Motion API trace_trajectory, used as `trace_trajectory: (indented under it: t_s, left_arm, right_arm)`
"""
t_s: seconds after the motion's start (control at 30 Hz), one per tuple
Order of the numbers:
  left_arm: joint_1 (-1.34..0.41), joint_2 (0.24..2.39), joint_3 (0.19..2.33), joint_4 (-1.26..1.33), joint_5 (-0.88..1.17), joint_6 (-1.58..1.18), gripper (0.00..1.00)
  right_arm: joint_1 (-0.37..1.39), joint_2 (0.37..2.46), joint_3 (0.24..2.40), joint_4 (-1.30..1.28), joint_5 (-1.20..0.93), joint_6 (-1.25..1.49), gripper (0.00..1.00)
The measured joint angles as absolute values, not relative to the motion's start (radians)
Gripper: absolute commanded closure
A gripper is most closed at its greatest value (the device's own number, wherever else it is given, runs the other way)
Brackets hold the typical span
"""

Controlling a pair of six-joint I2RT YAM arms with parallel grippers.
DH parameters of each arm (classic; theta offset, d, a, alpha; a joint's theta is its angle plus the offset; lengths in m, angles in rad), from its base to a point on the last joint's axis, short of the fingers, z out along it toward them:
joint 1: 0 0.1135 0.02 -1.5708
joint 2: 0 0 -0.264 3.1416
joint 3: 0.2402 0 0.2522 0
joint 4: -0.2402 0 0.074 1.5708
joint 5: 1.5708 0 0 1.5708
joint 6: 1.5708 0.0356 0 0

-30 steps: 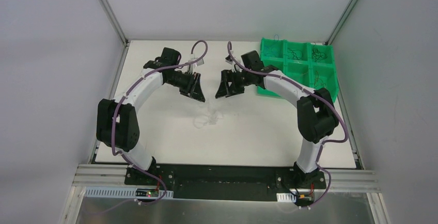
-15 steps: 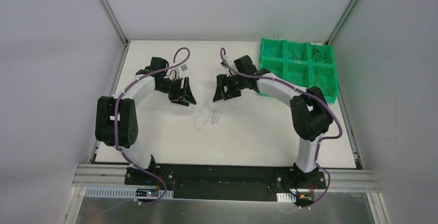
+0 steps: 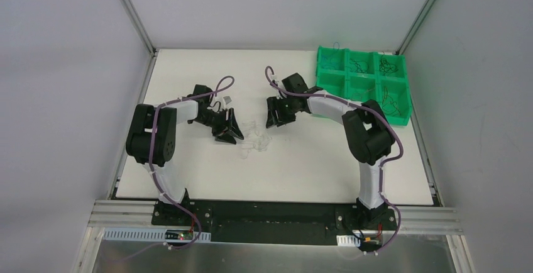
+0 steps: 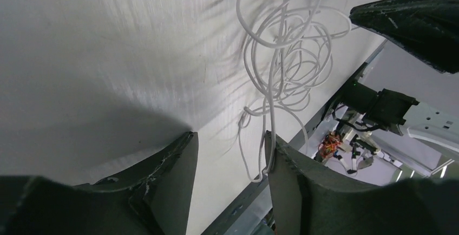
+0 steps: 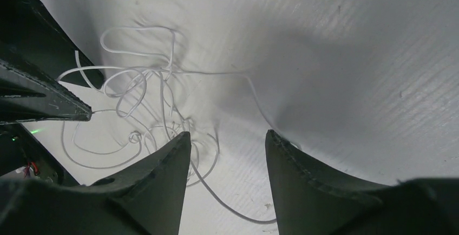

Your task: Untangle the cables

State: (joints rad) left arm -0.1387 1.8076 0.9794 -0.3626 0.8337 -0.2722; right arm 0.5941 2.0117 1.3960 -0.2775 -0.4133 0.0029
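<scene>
**Top external view.** Both arms have come in and down toward the table (image 3: 188, 172) centre over the last second. The left gripper (image 3: 230, 136) now sits just beside the left edge of the whitish cables (image 3: 254, 139). The right gripper (image 3: 275, 122) stands near their far right edge. The bundle has shifted little and is still knotted. More cables lie in the green tray (image 3: 328, 79), well apart at the right.

**Left wrist view.** The left gripper (image 4: 230, 137) has its jaws spread, with bare table between them. The cables (image 4: 287, 56) lie ahead as overlapping loops. One low strand rests against the inner face of the right-hand finger (image 4: 303, 186) and is not pinched.

**Right wrist view.** The right gripper (image 5: 226, 135) is also spread and holds nothing. The cables (image 5: 146, 99) lie ahead and to the left, with one strand trailing across the gap between the fingers.

**Judgement.** The approach appears complete. No strand is yet gripped, so separation has not begun.
</scene>
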Motion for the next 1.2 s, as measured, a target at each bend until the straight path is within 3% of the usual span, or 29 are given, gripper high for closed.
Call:
trace_trajectory:
  t_s: [0.13, 0.37, 0.6, 0.73, 1.07, 1.13, 1.2]
  left_arm:
    - [-0.144, 1.842, 0.997, -0.319, 0.839, -0.301, 0.77]
    - [-0.145, 1.884, 1.01, -0.254, 0.859, -0.341, 1.0]
    - [-0.145, 1.885, 1.013, -0.228, 0.863, -0.353, 1.0]
    - [-0.145, 1.885, 1.014, -0.221, 0.863, -0.356, 1.0]
    - [-0.145, 1.892, 1.038, -0.218, 0.863, -0.375, 1.0]
    - [-0.145, 1.892, 1.039, -0.216, 0.863, -0.379, 1.0]
    - [-0.145, 1.892, 1.039, -0.216, 0.863, -0.379, 1.0]
  right_arm:
    - [0.585, 2.014, 1.416, -0.303, -0.405, -0.014, 0.46]
    - [0.57, 2.003, 1.457, -0.339, -0.403, -0.048, 0.44]
    - [0.533, 1.876, 1.457, -0.379, -0.485, -0.045, 0.44]
    - [0.493, 1.819, 1.475, -0.378, -0.497, -0.01, 0.36]
    - [0.464, 1.979, 1.505, -0.399, -0.485, 0.045, 0.33]
    - [0.473, 2.021, 1.505, -0.401, -0.506, 0.06, 0.38]
    - [0.482, 2.05, 1.505, -0.402, -0.533, 0.072, 0.58]
